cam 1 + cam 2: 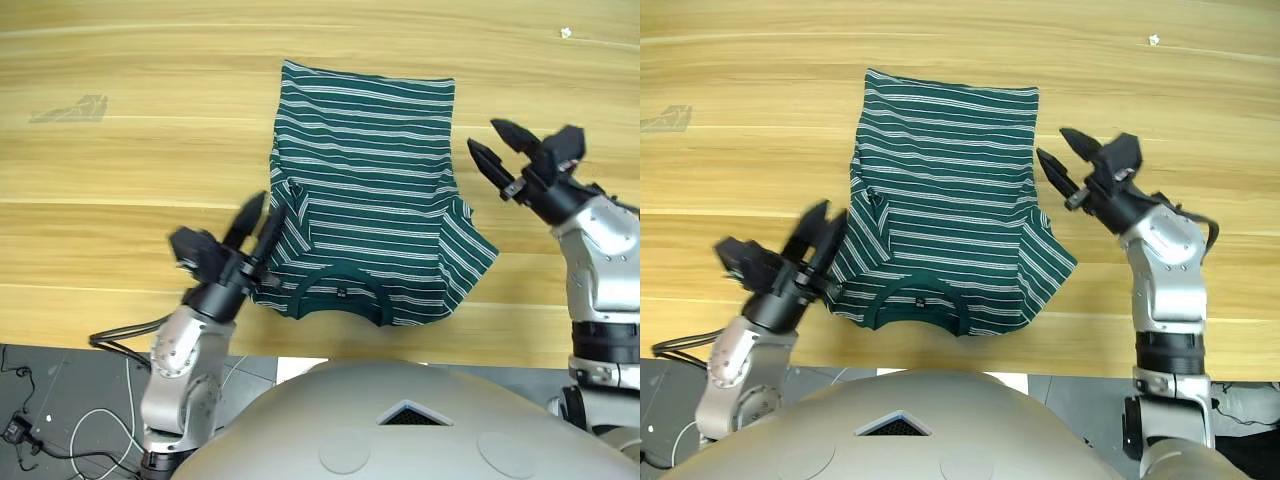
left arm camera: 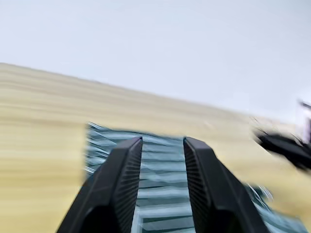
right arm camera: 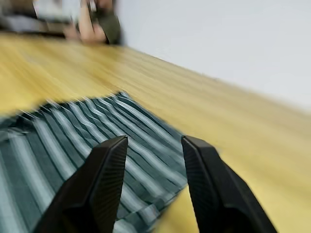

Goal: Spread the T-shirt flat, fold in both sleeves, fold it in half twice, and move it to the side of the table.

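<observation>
Folding in the sleeves; entry as follows. Item: dark green striped T-shirt [image 1: 365,170], flat on the wooden table [image 1: 120,200], collar [image 1: 340,292] nearest us.
- Left sleeve [image 1: 287,195]: appears turned in over the body.
- Right sleeve [image 1: 470,245]: sticking out, unfolded.
- Left gripper [image 1: 267,207]: fingers spread, empty, at the shirt's left shoulder edge.
- Right gripper [image 1: 485,135]: fingers spread, empty, just beside the shirt's right edge.
- Handling, as we judge it: pinch the right sleeve's outer hem alone, lift low, and lay it inward without dragging the body.

Wooden table [image 1: 120,200]; green striped T-shirt [image 1: 370,170] on it.
</observation>
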Available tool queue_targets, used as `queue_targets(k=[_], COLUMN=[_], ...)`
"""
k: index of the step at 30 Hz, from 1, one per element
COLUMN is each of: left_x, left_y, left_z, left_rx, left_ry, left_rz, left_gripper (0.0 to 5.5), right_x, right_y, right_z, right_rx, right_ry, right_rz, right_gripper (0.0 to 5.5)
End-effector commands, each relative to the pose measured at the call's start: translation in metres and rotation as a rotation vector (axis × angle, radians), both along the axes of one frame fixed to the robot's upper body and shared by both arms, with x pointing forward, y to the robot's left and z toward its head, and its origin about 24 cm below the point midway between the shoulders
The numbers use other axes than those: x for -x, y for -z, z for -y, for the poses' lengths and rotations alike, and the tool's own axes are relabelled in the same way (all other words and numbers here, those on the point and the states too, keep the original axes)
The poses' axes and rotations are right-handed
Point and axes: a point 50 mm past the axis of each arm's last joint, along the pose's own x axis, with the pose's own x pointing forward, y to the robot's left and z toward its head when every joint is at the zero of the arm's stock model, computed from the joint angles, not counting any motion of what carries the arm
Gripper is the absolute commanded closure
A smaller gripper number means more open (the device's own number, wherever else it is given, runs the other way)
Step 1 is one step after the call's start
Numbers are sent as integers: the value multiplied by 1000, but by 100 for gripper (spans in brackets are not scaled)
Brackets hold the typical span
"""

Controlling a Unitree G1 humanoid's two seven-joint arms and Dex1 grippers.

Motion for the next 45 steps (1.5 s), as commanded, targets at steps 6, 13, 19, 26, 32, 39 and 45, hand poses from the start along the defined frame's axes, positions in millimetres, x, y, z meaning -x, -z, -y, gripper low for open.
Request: queue_targets(k=[6, 13, 19, 26, 32, 39, 45], left_x=[-4, -6, -3, -4, -4, -6, -8], left_y=[8, 19, 24, 31, 33, 38, 40], left_z=[-70, -67, -62, -60, -59, -58, -57], left_rx=[14, 12, 24, 27, 32, 24, 11], left_ry=[-458, -444, -436, -437, -445, -443, -431], left_rz=[-116, -165, -186, -202, -202, -211, -208], left_gripper=[395, 395, 392, 392, 392, 392, 392], right_x=[70, 71, 75, 80, 77, 70, 62], right_y=[33, 55, 60, 59, 59, 35, 3], right_z=[60, 56, 56, 56, 58, 47, 12], right_rx=[-199, -125, -54, -81, -73, -165, -154], right_ry=[-64, -38, -53, -106, -97, -208, -410], right_rz=[-468, -543, -575, -572, -563, -455, -301], right_gripper=[343, 343, 363, 496, 548, 548, 548])
